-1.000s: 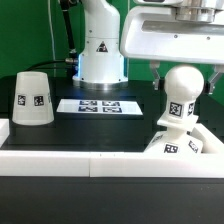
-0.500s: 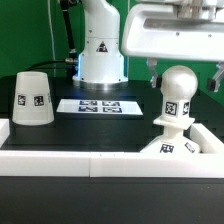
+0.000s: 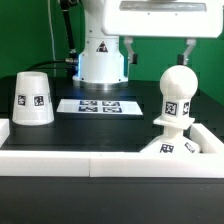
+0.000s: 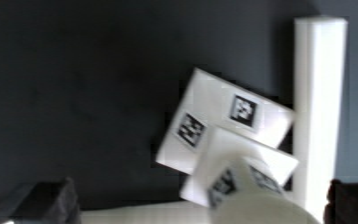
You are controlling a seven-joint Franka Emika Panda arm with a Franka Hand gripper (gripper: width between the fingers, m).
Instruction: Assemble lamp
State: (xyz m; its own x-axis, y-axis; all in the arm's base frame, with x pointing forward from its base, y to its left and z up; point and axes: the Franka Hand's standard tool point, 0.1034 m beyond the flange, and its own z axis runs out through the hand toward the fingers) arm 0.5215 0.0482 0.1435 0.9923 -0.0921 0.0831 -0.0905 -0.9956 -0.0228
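Note:
The ball-shaped bulb [image 3: 178,93] stands upright on its stem in the low angular base block [image 3: 176,146] at the exterior view's right. My gripper [image 3: 157,54] is open and empty, above the bulb and a little to the exterior view's left of it, not touching it. The cone shade [image 3: 32,100] stands on the table at the exterior view's left. In the wrist view the base block [image 4: 226,125] and the blurred bulb [image 4: 247,188] lie below the gripper [image 4: 197,206], with a dark finger on each side.
A white rail [image 3: 90,166] runs along the table's front edge and up the exterior view's right side [image 4: 314,80]. The marker board [image 3: 96,105] lies in front of the white robot pedestal [image 3: 100,58] at the back.
The gripper has risen away from the bulb and shifted toward the exterior view's left. The bulb stays upright on the base. The shade has not moved.

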